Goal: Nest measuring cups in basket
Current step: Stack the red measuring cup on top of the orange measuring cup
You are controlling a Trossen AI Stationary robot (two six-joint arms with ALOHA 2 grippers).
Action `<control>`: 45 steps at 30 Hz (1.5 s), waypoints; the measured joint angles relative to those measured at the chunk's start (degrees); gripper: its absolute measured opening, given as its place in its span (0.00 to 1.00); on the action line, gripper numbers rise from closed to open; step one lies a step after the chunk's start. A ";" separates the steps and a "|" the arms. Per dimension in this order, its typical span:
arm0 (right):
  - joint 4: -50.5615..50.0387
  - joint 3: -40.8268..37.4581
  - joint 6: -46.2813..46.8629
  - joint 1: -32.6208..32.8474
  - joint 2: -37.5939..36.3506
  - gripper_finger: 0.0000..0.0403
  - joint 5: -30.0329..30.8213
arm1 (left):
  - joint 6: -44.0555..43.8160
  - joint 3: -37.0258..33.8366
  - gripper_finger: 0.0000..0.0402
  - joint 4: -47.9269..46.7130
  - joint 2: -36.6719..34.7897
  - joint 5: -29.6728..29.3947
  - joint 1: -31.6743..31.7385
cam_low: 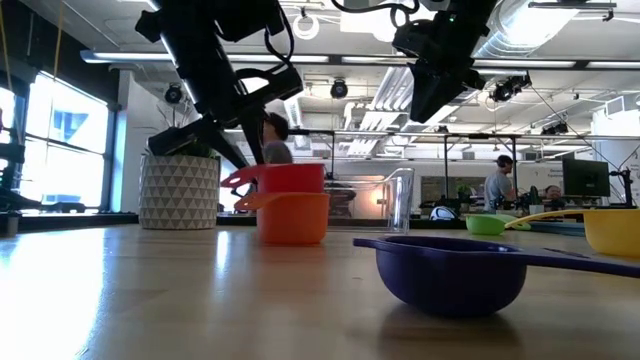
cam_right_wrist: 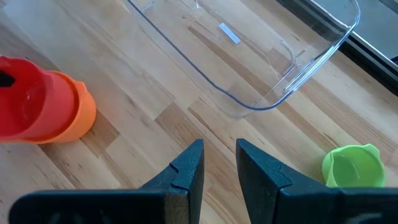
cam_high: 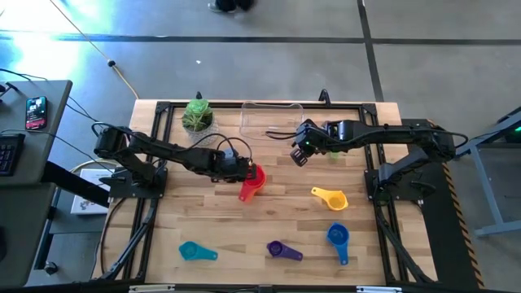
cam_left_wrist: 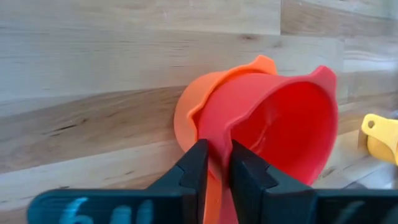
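Green cup (cam_right_wrist: 352, 165) beside clear basket (cam_right_wrist: 261, 74)

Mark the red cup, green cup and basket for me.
red cup (cam_left_wrist: 292, 124), left wrist view, inner wall.
green cup (cam_right_wrist: 352, 167), right wrist view, bowl.
basket (cam_right_wrist: 311, 68), right wrist view, clear rim.

Overhead and low views share the table (cam_high: 244, 228)

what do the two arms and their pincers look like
Both arms are black and built from slim jointed segments, with loose black cables looping along them. The left pincer has two flat, dark, wedge-shaped fingers on a black bar bearing blurred teal lettering. The right pincer has the same dark tapered fingers on a matching black bar. From above, the right arm's wrist shows a small green light.
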 joint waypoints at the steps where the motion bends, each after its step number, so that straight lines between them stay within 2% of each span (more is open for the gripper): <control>1: 0.00 0.00 0.00 0.00 0.00 0.21 0.00 | 0.00 0.00 0.13 0.00 0.00 0.00 0.00; 24: -0.19 0.00 -0.44 0.00 0.02 0.21 -0.26 | 1.68 0.00 0.15 0.14 0.00 1.96 0.04; 31: -1.22 0.00 -0.44 0.02 0.02 0.21 -0.35 | 6.52 0.00 0.15 -0.12 -0.85 4.80 -0.07; 35: -1.42 0.00 0.34 0.02 0.02 0.21 -0.46 | 7.63 0.00 0.15 -0.84 -0.85 6.82 -2.15; 45: -1.42 0.00 6.84 0.02 0.02 0.21 -0.48 | 9.80 -0.06 0.15 -5.48 -0.50 4.51 -5.85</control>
